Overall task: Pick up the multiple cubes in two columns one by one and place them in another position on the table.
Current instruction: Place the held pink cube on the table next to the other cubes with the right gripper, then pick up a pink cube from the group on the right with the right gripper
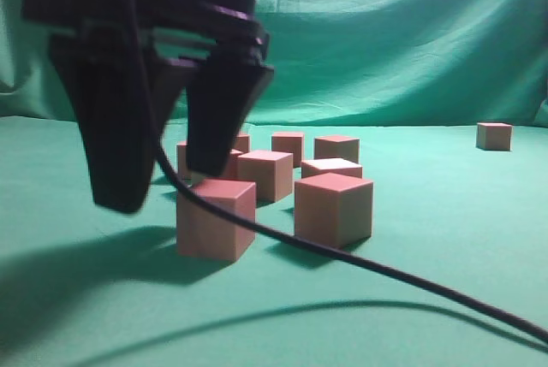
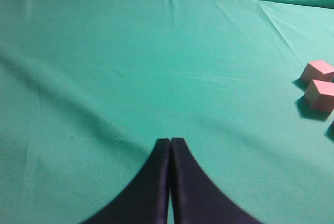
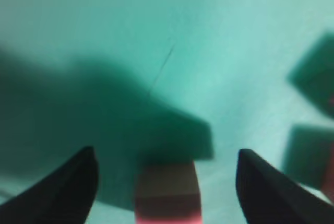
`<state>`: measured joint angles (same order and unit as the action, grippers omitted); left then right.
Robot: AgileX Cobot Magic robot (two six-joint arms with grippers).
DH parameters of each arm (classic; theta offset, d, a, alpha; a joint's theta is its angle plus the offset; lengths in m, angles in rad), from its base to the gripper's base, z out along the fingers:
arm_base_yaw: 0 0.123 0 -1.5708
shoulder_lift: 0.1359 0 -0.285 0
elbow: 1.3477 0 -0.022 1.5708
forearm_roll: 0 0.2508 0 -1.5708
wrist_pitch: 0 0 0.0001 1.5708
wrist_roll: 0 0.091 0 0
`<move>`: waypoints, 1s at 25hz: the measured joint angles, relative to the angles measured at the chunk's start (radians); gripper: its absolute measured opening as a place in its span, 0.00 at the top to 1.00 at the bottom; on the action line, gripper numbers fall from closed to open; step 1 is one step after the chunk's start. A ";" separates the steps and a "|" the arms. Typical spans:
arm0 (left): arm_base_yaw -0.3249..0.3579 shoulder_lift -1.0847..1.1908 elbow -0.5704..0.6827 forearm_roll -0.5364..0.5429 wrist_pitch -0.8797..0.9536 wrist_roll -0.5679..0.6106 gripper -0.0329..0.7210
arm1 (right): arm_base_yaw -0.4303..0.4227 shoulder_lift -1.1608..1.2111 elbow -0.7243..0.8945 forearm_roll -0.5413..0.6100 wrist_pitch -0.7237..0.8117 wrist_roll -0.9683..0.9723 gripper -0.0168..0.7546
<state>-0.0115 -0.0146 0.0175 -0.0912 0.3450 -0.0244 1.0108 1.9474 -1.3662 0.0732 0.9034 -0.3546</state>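
Several pinkish-tan cubes [image 1: 334,207] stand clustered in two rough columns on the green table [image 1: 445,239]. One more cube [image 1: 494,136] sits alone at the far right. My right gripper [image 1: 163,187] hangs open just above and left of the front-left cube [image 1: 217,217]. In the right wrist view that cube [image 3: 167,192] rests on the cloth between the spread fingers [image 3: 78,182], with a gap on each side. My left gripper [image 2: 170,140] is shut and empty over bare cloth, with two cubes [image 2: 320,94] at the right edge of its view.
A black cable [image 1: 368,269] trails from the right gripper across the cloth in front of the cubes. A draped green backdrop [image 1: 411,33] closes the far side. Dark cube shadows [image 3: 313,78] lie at the right of the right wrist view.
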 joint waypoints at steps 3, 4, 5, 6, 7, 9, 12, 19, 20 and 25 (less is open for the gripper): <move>0.000 0.000 0.000 0.000 0.000 0.000 0.96 | 0.000 0.000 -0.079 -0.004 0.067 0.001 0.31; 0.000 0.000 0.000 0.000 0.000 0.000 0.96 | 0.000 0.000 -0.112 -0.006 0.098 0.001 0.31; 0.000 0.000 0.000 0.000 0.000 0.000 0.96 | 0.000 0.000 -0.141 -0.013 0.125 0.001 0.28; 0.000 0.000 0.000 0.000 0.000 0.000 0.96 | 0.000 0.000 -0.178 -0.028 0.160 0.009 0.28; 0.000 0.000 0.000 0.000 0.000 0.000 0.96 | 0.000 0.000 -0.216 -0.048 0.195 0.021 0.28; 0.000 0.000 0.000 0.000 0.000 0.000 0.96 | 0.000 0.000 -0.286 -0.123 0.258 0.077 0.28; 0.000 0.000 0.000 0.000 0.000 0.000 0.96 | -0.004 0.002 -0.386 -0.283 0.313 0.198 0.28; 0.000 0.000 0.000 0.000 0.000 0.000 0.96 | -0.203 -0.013 -0.489 -0.382 0.330 0.385 0.28; 0.000 0.000 0.000 0.000 0.000 0.000 0.96 | -0.243 -0.016 -0.490 -0.382 0.330 0.406 0.28; 0.000 0.000 0.000 0.000 0.000 0.000 0.96 | -0.486 -0.017 -0.494 -0.376 0.334 0.484 0.28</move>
<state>-0.0115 -0.0146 0.0175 -0.0912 0.3450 -0.0244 0.5250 1.9303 -1.8597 -0.3029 1.2375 0.1290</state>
